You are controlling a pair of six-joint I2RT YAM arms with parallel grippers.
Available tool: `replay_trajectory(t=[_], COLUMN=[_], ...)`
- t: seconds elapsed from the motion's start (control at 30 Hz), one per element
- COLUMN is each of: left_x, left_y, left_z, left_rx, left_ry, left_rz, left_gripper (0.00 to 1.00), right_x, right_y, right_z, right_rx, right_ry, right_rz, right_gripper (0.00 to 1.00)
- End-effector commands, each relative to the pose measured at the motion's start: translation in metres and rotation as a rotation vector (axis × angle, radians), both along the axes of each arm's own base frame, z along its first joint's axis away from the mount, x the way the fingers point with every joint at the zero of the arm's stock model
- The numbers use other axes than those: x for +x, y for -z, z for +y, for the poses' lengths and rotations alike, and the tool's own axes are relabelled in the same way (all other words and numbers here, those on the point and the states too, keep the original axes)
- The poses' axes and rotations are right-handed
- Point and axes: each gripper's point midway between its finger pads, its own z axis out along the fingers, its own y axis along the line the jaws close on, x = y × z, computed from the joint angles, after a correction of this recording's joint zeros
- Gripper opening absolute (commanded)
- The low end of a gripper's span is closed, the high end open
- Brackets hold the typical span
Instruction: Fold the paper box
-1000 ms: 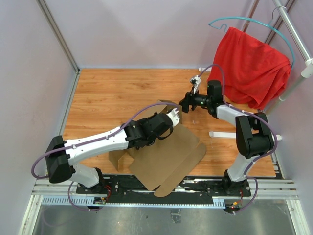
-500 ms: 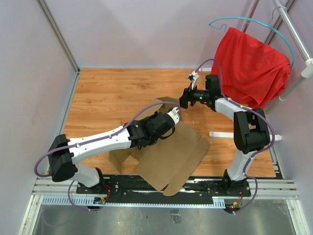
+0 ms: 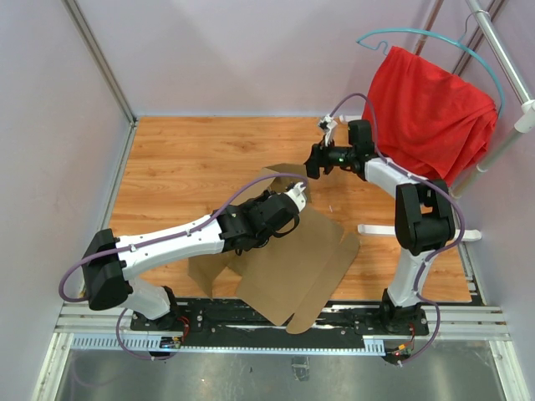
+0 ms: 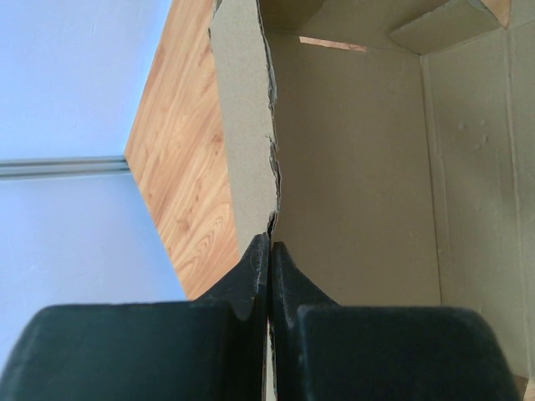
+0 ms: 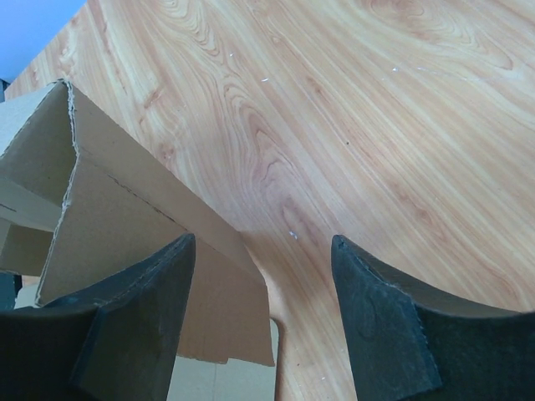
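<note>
Starting at the left: stretched on a diagonal from the near-left base toward the middle of the table, forearm low over the paper box. Ending in the left gripper, pinched tight on the raised wall at the box's far end. From that wrist, jaws seen meeting on the wall's ragged edge, left gripper closed down to the thickness of the board, the box's inner panel just to the right.

Moving to the centre: box spread mostly flat and aslant, near corner hanging over the near edge of the table, far end lifted where the wall stands. Long axis judged to run near to far with a lean to the right; hard to fix more exactly with the arm across it.

Further right: right gripper part open and carrying nothing, hovering just to the far right of the raised wall, apart from it. From its own wrist, right gripper framing bare wood, with the wall's corner showing behind the left finger and partly between the two. So: box to the left and near side of this gripper; left gripper the closer one, already gripping.

Right arm rising from the near-right base, elbow folded high near the right edge, forearm reaching far and left, wrist pointed at the wall. Red cloth hanging behind it, well clear. Probably calls for a short travel left and nearward to bring the wall's free end between the open fingers.
</note>
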Motion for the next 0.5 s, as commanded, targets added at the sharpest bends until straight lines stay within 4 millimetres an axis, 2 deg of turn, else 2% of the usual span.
replay_trajectory(t=[0.0,0.3,0.47], left_x=[0.001,-0.001,-0.003], left_y=[-0.011,-0.005,-0.004], left_z=[-0.001,-0.005,-0.009], left_rx=[-0.031,-0.035,-0.055], left_ry=[-0.009,-0.006,0.005], left_rz=[-0.019,0.009,0.030], left_gripper=[0.00,0.00,0.00], right_x=[-0.015,-0.069,-0.081], right_y=[0.000,0.013,0.005], right_z=[0.009,0.005,0.009], right_rx=[0.021,0.072,0.115], right_ry=[-0.065,-0.126,-0.150], right_rz=[0.000,-0.015,-0.110], right_gripper=[0.67,0.67,0.69])
